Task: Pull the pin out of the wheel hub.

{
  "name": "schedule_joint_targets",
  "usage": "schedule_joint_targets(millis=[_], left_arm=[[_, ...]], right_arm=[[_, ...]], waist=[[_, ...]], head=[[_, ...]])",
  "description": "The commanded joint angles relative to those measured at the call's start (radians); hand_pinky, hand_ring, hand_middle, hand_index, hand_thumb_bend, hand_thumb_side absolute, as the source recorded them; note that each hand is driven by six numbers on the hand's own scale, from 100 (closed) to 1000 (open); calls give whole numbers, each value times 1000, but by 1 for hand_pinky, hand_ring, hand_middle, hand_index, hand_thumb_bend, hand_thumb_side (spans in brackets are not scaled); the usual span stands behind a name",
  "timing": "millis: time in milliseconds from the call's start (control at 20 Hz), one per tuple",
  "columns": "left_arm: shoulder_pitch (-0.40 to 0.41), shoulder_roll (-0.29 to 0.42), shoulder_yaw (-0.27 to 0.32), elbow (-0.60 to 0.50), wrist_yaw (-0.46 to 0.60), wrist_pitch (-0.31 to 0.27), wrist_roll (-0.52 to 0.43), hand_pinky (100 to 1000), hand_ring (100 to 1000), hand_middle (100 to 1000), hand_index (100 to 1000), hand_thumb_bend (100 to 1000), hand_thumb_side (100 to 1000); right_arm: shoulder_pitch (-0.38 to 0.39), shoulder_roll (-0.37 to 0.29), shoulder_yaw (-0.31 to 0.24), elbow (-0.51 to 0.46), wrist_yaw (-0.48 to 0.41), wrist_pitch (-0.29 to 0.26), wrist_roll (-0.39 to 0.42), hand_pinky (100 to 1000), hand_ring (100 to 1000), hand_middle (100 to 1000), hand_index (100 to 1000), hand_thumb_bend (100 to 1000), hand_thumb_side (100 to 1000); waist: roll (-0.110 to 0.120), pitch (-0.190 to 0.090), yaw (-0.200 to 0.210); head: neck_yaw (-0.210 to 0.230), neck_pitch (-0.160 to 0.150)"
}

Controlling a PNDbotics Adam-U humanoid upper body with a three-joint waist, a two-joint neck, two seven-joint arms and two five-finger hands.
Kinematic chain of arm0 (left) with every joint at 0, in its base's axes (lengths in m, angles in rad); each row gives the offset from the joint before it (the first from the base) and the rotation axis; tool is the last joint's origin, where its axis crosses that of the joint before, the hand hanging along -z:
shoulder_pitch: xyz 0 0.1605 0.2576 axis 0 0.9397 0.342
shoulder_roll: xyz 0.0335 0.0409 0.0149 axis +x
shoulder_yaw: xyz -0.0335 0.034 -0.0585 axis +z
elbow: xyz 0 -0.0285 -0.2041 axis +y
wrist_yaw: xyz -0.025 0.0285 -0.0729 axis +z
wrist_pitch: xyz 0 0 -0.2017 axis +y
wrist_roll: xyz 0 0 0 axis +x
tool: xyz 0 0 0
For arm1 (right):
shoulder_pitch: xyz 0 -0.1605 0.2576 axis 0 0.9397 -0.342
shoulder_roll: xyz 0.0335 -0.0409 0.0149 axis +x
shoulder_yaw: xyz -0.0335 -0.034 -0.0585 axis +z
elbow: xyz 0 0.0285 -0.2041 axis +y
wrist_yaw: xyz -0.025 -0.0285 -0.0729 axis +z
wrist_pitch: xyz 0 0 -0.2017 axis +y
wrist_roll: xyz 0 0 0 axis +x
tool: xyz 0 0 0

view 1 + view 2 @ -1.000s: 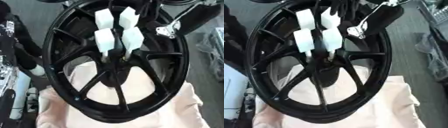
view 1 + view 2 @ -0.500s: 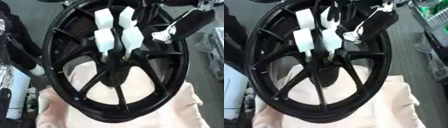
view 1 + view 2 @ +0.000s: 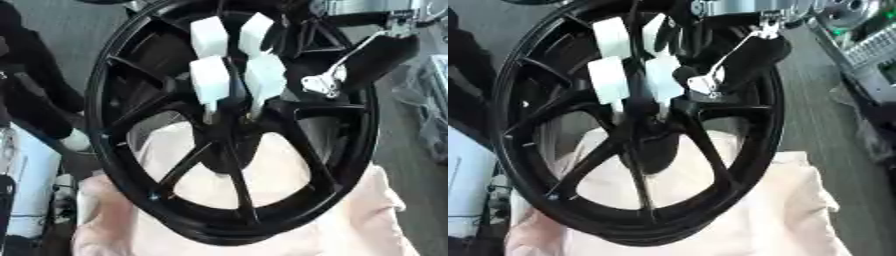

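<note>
A black spoked wheel point(image 3: 114, 165) leans over a pale cloth. Four pins with white block heads stand in a cluster over its hub point(image 3: 229, 135): two lower ones point(image 3: 210, 77) point(image 3: 264, 75) and two upper ones point(image 3: 208, 31) point(image 3: 256, 26). My right arm point(image 3: 381, 52) slants in from the upper right, black with a silver bracket point(image 3: 322, 84). My right hand point(image 3: 682, 75) is a dark shape against the dark spokes, just right of the lower right pin. Whether it touches that pin is hidden. My left hand does not show.
The pale cloth point(image 3: 350, 220) covers the surface under the wheel's lower half. A dark bulky shape point(image 3: 35, 100) and white equipment point(image 3: 26, 175) stand at the left edge. Grey floor and a wire rack point(image 3: 868, 55) lie to the right.
My right arm has come down and inward from the upper right, and its silver bracket now sits lower, close beside the pins. The pins have not moved.
</note>
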Motion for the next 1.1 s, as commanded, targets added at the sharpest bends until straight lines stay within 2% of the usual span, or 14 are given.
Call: schedule_joint_targets(millis=[50,450,1100], left_arm=[[-13,27,11,-23,-1,-2,3,630,792,669,730,312,655],[-18,25,9,-29,-5,-3,-4,630,793,672,731,311,657],[-26,23,8,-31,-6,-1,-9,631,777,668,726,313,654]], right_arm=[[-10,-22,-11,-18,10,1,0,680,665,718,837,100,351],[-8,-14,-19,-20,45,13,-14,686,697,743,843,100,291],[-9,-4,-17,-6,66,9,-38,688,702,750,844,100,289]], waist=[[2,-16,3],[2,-10,9],[2,-3,20]], head=[[-3,7],[-15,2],[-26,-5]])
